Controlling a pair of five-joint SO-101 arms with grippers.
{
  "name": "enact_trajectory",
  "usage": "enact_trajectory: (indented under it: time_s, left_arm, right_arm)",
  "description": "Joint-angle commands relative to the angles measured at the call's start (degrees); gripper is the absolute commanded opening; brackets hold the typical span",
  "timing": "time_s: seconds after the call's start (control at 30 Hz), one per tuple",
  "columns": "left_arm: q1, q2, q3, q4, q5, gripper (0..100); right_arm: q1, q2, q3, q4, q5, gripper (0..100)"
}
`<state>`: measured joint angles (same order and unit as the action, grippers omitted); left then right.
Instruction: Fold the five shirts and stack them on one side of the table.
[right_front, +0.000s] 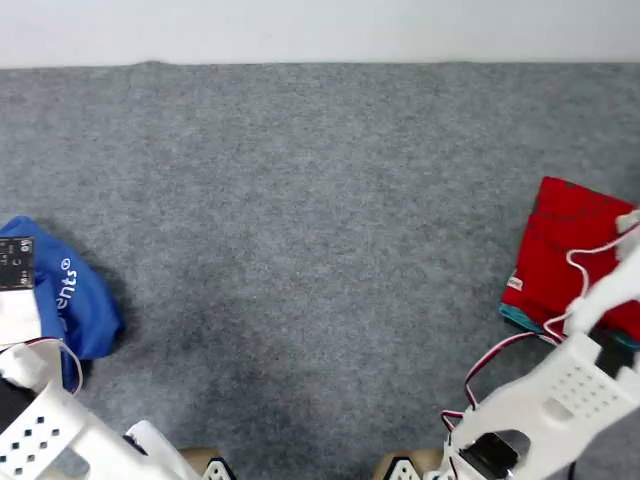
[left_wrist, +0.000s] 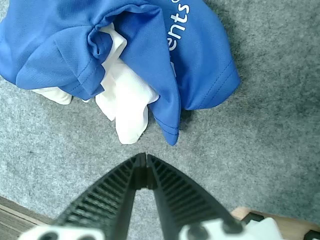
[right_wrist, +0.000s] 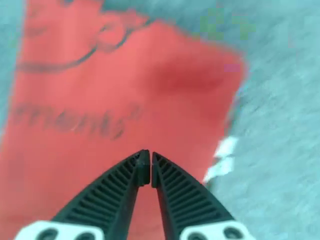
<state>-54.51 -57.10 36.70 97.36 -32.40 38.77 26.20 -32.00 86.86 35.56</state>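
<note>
Left pincer (left_wrist: 146, 161): jaws pressed together, nothing between them, over the grey felt counter (left_wrist: 270, 145), just short of the crumpled blue mesh shirt (left_wrist: 195, 65). That shirt is bunched around a white cotton shirt (left_wrist: 127, 100). In the high view the heap sits at 8 o'clock on the counter.

Right pincer (right_wrist: 150, 160): jaws together, empty, over the folded red shirt (right_wrist: 125, 100). This shirt lies at 3 o'clock, atop a teal cloth edge (right_front: 520, 318).

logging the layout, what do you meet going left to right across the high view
blue shirt → grey mat → red shirt
</note>
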Motion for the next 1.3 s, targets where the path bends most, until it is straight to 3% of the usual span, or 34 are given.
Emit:
enact_trajectory:
  time_s: [0.0, 0.2, 0.6, 0.77, 1.07, 1.27]
  left_arm:
    - [0.4, -0.6, -0.2, 0.5, -0.2, 1]
    - [0.4, -0.6, -0.2, 0.5, -0.2, 1]
    - [0.4, -0.6, -0.2, 0.5, -0.4, 1]
    - [0.4, -0.5, -0.2, 0.4, -0.4, 1]
    - [0.4, -0.4, -0.2, 0.3, -0.4, 1]
    - [0.4, -0.5, -0.2, 0.3, -0.4, 1]
  right_arm:
    - [-2.4, -4.4, -2.8, 9.2, -0.3, 1.6]
    - [-1.5, -4.7, -2.8, 12.4, -0.4, 1.5]
    - [7.2, 0.5, -0.6, 10.9, -0.4, 1.6]
    - [6.5, 3.6, -0.7, 12.4, -0.5, 1.6]
    - [3.5, -9.1, -2.2, 14.5, -0.5, 1.7]
    - [3.1, -0.7, -0.4, 13.2, -0.4, 1.7]
